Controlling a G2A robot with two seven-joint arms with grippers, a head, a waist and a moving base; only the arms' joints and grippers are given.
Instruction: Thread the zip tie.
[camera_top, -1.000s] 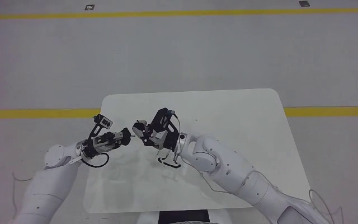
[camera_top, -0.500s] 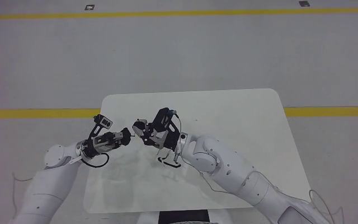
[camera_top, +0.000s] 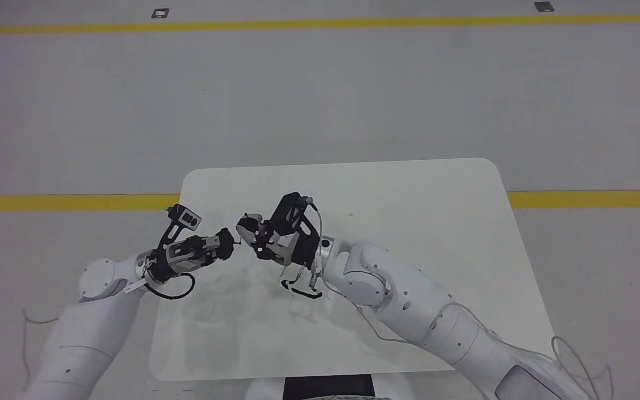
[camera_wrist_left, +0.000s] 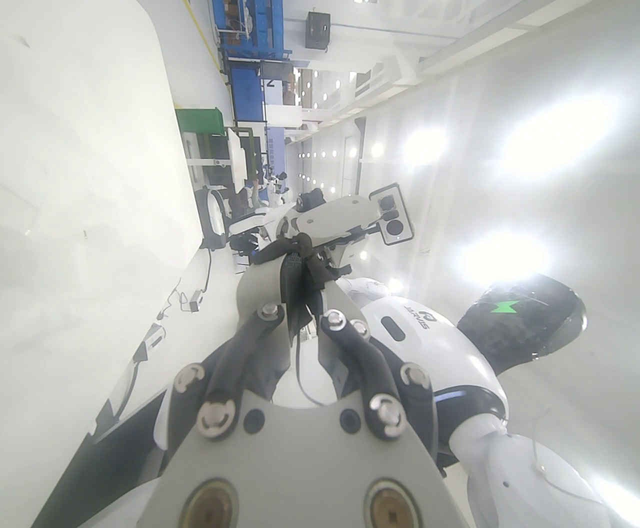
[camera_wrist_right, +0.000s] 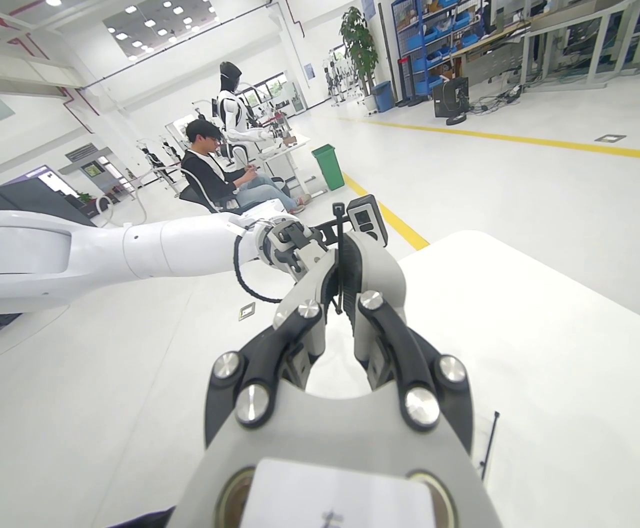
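Observation:
Both grippers meet tip to tip above the left part of the white table (camera_top: 420, 200). My right gripper (camera_wrist_right: 341, 260) is shut on a black zip tie (camera_wrist_right: 339, 225) that stands upright between its fingers, its square head on top. Just beyond it, my left gripper (camera_wrist_right: 305, 239) is shut on another stretch of the same tie, a thin black strip running toward the head. In the left wrist view the left gripper (camera_wrist_left: 300, 270) pinches the dark zip tie (camera_wrist_left: 292, 295), with the right gripper's tips right behind it. From above, the left gripper (camera_top: 228, 243) and right gripper (camera_top: 247, 228) nearly touch.
A spare black zip tie (camera_wrist_right: 489, 442) lies flat on the table beside my right wrist. The table's right half (camera_top: 440, 260) is bare white surface. A yellow floor line (camera_top: 560, 199) runs behind the table.

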